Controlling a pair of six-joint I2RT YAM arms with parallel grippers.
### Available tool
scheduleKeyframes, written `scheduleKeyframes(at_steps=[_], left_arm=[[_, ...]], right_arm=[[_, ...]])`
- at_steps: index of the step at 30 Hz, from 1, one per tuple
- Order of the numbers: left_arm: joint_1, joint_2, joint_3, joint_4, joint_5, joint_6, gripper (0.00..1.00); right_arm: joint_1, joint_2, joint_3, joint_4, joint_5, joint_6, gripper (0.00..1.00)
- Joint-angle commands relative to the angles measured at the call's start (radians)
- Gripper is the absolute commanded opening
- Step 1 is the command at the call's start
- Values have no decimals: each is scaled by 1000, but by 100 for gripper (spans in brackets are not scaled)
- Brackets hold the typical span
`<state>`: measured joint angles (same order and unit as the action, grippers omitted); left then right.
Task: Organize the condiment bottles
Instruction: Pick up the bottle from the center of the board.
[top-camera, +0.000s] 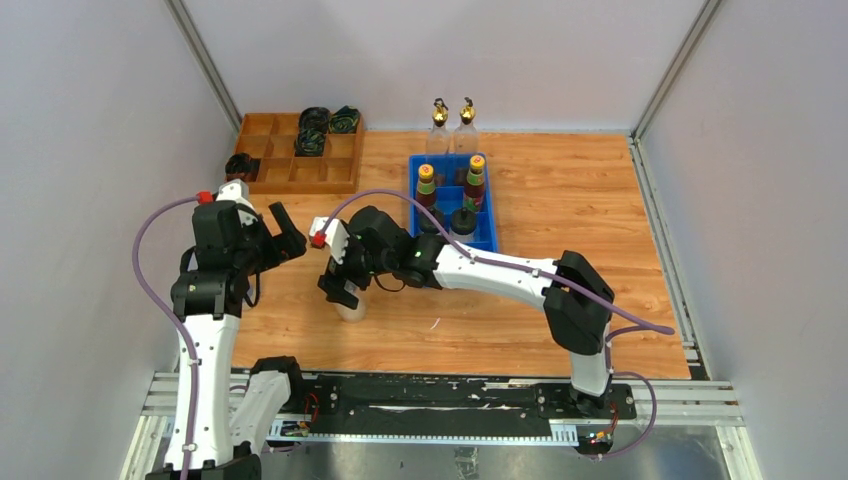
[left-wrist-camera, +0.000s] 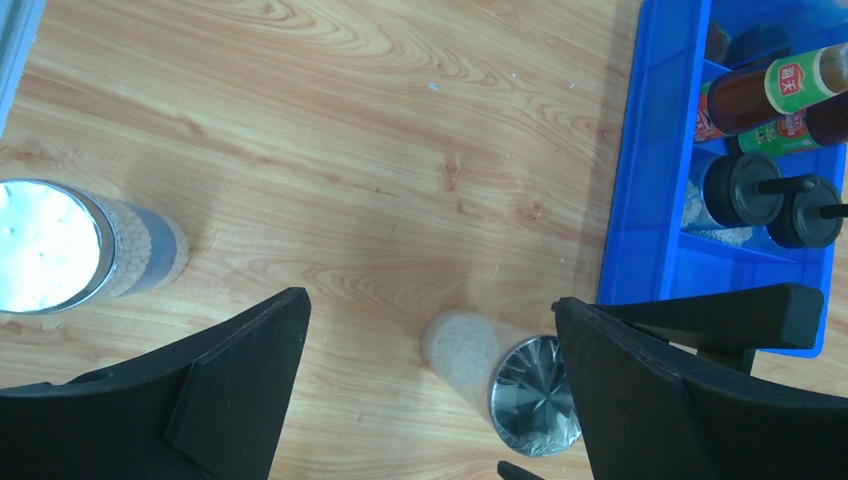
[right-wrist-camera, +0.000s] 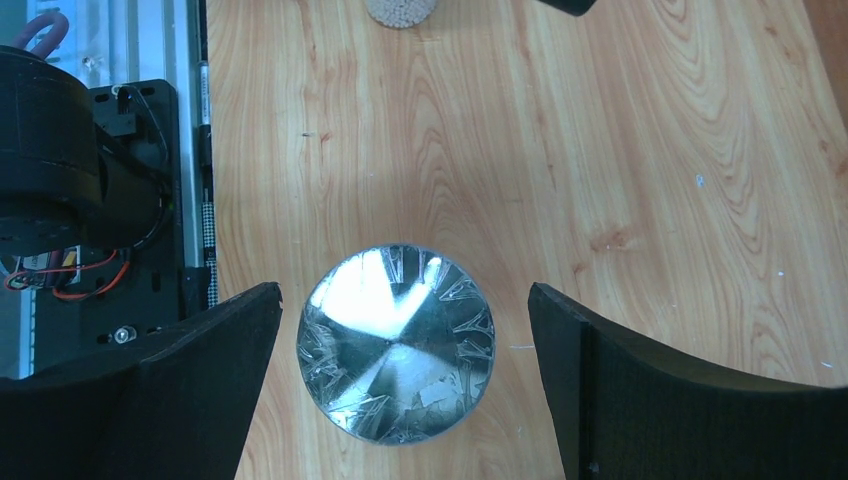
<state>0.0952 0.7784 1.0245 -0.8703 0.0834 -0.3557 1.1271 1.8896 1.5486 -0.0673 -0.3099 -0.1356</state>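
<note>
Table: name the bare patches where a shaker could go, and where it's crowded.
Widest bare wood: right of the blue bin, out to the table edge. A narrower strip between bin and wooden tray. Crowded: left-centre, with the left gripper, the right gripper straddling one shaker, and a second shaker.

Chinese characters, hardly legible, on green label (left-wrist-camera: 795, 80) of dark bottle (left-wrist-camera: 745, 97)

Two each: spouted bottles (top-camera: 439, 130); dark bottles (top-camera: 426, 193); jars (left-wrist-camera: 742, 188); shakers (left-wrist-camera: 535, 400).

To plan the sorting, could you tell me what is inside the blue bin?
Two dark sauce bottles and two black-capped jars; the right arm hides the blue bin's near-left corner.
</note>
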Motion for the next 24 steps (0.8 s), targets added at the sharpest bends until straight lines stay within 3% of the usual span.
scheduleKeyframes(at_steps=[1,14,18,22,24], left_arm=[[5,-9,-5,-6,16,1,100],[5,-28,-13,-8,17,-3,100],[5,-25,-7,-7,21,-4,100],[4,-25,-4,-7,24,-4,100],[4,-24,-6,-6,27,-4,100]], right_arm=[[16,26,40,-18,-41,8,100],[22,87,46,-72,-13,6,88],[22,103,61,-88,21,6,64],[22,94,55,-87,49,13,51],[22,79,50,-83,63,16,48]])
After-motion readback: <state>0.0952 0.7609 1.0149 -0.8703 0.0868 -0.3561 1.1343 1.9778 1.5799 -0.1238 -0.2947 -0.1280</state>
